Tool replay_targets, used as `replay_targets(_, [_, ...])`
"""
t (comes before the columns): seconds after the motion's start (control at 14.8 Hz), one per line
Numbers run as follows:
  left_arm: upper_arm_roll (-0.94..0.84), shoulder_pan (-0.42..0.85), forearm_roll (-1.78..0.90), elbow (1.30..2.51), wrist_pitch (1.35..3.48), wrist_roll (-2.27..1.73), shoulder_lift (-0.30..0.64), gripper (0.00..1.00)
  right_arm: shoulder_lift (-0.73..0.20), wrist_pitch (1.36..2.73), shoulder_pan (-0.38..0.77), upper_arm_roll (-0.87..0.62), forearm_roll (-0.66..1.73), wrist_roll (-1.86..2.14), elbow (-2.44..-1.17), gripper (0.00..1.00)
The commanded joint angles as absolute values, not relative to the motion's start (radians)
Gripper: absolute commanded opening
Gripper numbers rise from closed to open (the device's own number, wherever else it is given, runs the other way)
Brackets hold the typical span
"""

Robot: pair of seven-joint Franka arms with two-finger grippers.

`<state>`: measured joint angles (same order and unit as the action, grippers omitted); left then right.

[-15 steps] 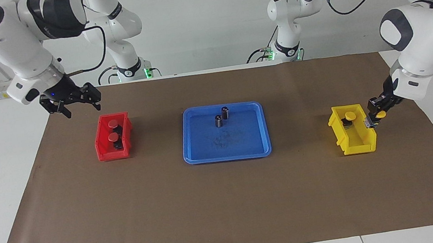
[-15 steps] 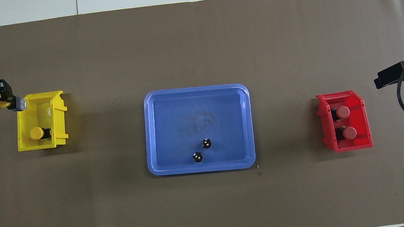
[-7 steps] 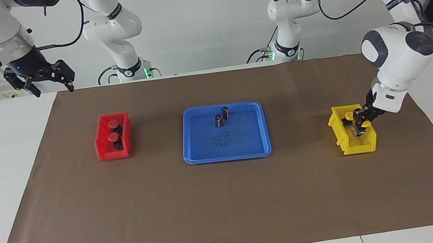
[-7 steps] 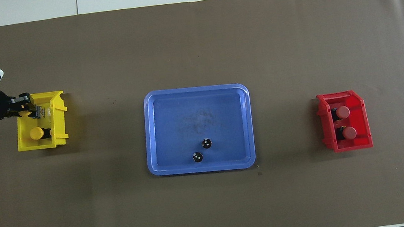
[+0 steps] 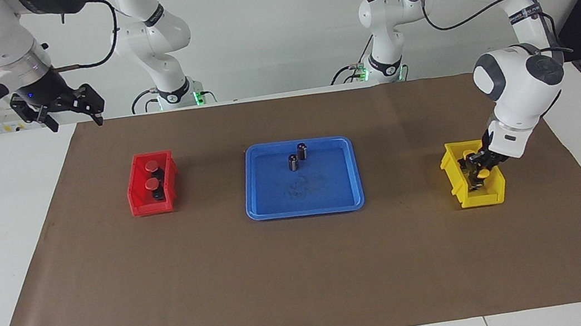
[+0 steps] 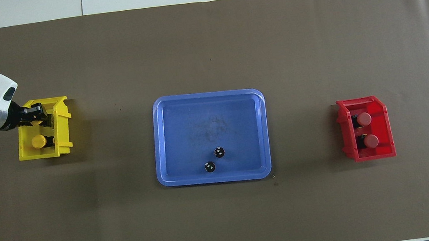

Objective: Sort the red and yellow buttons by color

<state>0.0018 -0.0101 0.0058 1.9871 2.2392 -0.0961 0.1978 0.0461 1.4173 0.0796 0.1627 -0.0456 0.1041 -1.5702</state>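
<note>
A yellow button [image 5: 484, 173] is held between the jaws of the left gripper [image 5: 478, 171], lowered inside the yellow bin [image 5: 459, 185]; another yellow button [image 6: 38, 141] lies beside them; the right gripper [image 5: 71, 111] is raised, jaws wide, over the table edge; two red buttons [image 5: 152, 174] sit in the red bin [image 5: 140, 203].

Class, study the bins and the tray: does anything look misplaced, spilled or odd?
Nothing stands out. Two red buttons lie in the red bin, the yellow ones in the yellow bin under the left gripper. Two dark cylinders stand in the tray.

Bright, even light; soft shadows
</note>
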Motion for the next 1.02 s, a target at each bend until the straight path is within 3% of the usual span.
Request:
replay_targets(0.0, [0.003,-0.011,0.005,1.999,2.261,-0.081,0.187,0.71,0.041,1.407,0.063,0.150,-0.055,0.092,-1.557,1.00])
replay_targets(0.27, [0.005,-0.011,0.011,1.945,2.206,-0.081,0.190,0.98,0.049,1.405,0.055,0.130,-0.055,0.089,-1.571,1.00])
replay_targets(0.75, [-0.002,0.000,0.012,1.608,1.690,-0.018,0.166,1.00,0.058,1.407,0.060,0.130,-0.055,0.091,-1.591,1.00])
replay_targets(0.95, [-0.012,0.008,0.005,1.583,1.574,-0.002,0.082,1.00,0.060,1.401,0.061,0.130,-0.055,0.091,-1.592,1.00])
